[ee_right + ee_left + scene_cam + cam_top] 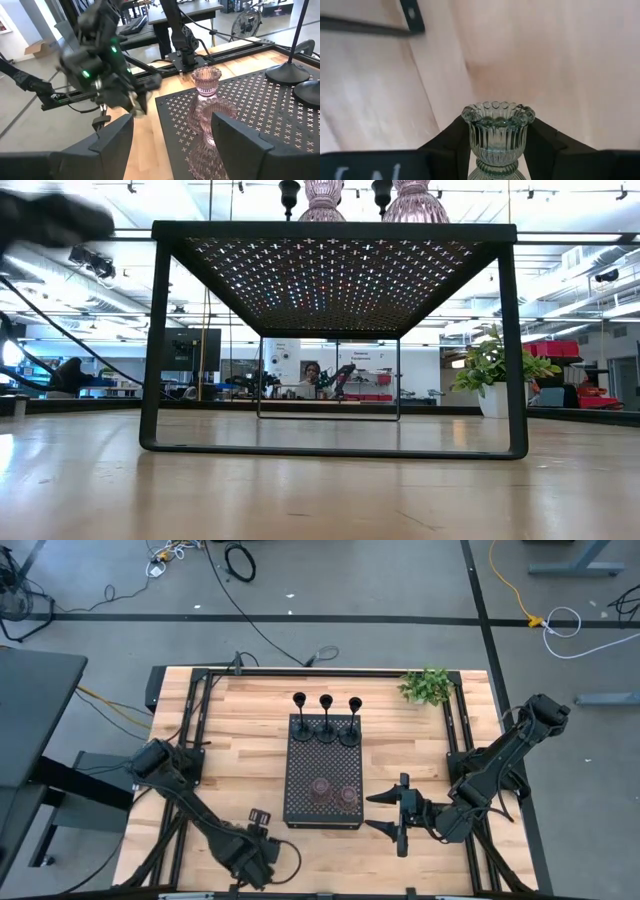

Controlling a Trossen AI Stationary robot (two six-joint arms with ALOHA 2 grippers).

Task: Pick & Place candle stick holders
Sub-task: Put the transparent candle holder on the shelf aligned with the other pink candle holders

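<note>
The left fingers (495,150) gripped the tipped green holder (498,137), stem roughly level between them. The tray (300,802) lay beside it; the right fingers (402,812) waited part-open, empty.

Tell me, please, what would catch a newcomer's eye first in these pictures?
Probably the black perforated tray mid-table, with three slim black holders lined along its far edge and two pink glass holders near its front. Next, the left pincer at the table's near edge, closed on a ribbed green glass holder. The right pincer waits open just right of the tray, with a leafy plant in the far right corner.
</note>
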